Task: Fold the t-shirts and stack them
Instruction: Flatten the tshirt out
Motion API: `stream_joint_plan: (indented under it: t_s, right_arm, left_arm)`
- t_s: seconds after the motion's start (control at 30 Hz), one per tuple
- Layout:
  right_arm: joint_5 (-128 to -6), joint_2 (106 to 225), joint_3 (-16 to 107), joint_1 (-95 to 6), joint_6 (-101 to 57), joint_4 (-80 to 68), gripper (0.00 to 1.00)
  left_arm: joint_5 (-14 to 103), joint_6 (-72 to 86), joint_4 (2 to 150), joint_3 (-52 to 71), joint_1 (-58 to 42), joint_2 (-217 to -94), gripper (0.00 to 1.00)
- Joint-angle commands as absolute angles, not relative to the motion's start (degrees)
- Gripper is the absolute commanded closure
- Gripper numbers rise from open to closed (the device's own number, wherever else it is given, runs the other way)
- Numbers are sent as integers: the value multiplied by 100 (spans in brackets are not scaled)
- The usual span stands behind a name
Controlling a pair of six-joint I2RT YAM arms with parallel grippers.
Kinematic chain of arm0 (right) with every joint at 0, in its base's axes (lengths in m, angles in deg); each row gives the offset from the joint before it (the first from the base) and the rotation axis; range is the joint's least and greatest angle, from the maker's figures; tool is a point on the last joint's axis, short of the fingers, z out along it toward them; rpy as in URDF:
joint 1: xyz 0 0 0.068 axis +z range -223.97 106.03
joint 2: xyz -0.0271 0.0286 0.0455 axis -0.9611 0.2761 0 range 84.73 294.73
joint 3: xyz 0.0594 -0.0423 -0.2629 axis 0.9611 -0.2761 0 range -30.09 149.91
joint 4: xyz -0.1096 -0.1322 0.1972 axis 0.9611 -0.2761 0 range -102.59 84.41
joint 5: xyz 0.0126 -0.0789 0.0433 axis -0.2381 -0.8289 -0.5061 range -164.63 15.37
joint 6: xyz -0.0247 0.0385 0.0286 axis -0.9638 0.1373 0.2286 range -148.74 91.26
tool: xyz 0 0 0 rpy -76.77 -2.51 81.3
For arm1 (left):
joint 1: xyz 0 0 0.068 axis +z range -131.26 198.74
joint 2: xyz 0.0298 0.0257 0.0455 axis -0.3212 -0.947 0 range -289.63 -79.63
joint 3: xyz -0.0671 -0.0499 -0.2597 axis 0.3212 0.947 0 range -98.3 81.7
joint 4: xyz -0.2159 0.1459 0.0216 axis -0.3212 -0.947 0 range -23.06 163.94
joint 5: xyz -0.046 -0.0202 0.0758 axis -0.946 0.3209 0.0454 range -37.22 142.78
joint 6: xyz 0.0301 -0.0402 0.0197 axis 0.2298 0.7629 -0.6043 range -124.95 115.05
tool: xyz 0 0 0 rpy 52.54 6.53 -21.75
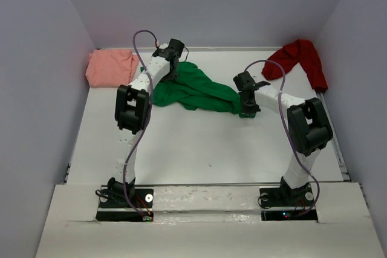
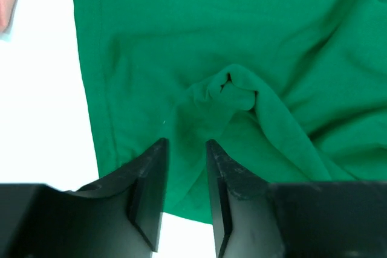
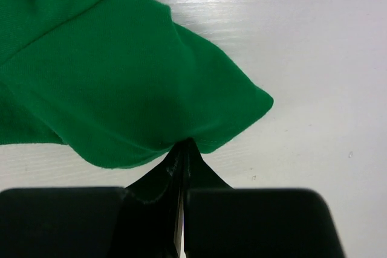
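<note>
Across the middle back of the white table (image 1: 199, 149) lies the bright green t-shirt (image 1: 196, 92), rumpled and unfolded, stretching from the left arm's wrist to the right arm's wrist. At the far left corner sits the salmon-pink t-shirt (image 1: 110, 67), folded into a flat square near the wall and just beside the green one's left edge. At the far right corner the dark red t-shirt (image 1: 299, 58) is draped in an arch, well apart from the others. The right gripper (image 3: 183, 146) has its jaws pressed together on the green shirt's near right edge, and the cloth fans out from the pinch. The left gripper (image 2: 185, 144) stands over the shirt's left part with its jaws a narrow gap apart, holding nothing. Green cloth shows through that gap, and a small puckered fold lies just beyond the tips.
</note>
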State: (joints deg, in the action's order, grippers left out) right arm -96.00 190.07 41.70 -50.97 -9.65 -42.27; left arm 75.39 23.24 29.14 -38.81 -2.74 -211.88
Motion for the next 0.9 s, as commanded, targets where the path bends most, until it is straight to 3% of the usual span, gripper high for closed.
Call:
stream_joint_plan:
  t_s: [0.0,0.03,0.4,0.47,0.5,0.57,0.6,0.87]
  right_arm:
    - [-9977,18712,4365,-5042,-958,-4100,100]
    - [-10081,18643,4504,-5042,-976,-4188,100]
    - [-10268,17922,5349,-5042,-1283,-4707,98]
    - [-10057,17904,5315,-5042,-1275,-4742,66]
    - [-10021,17904,5306,-5042,-1283,-4742,56]
    - [-9995,17974,5262,-5042,-1283,-4742,42]
    - [-10047,17991,5244,-5042,-1283,-4751,41]
    - [-10039,17939,5139,-5042,-1336,-4734,41]
  left_arm:
    - [7651,2406,2928,-3704,-359,-20470,82]
    - [7659,2475,2929,-3651,-367,-20427,100]
    - [7985,2389,3157,-2896,-455,-19276,100]
    - [7941,2292,3132,-2912,-447,-19379,100]
    - [7949,2300,3009,-3026,-447,-19476,89]
    - [7897,2300,2868,-3359,-447,-19878,52]
    - [7871,2335,2850,-3457,-447,-19959,45]
    - [7642,2283,2876,-4125,-271,-20786,44]
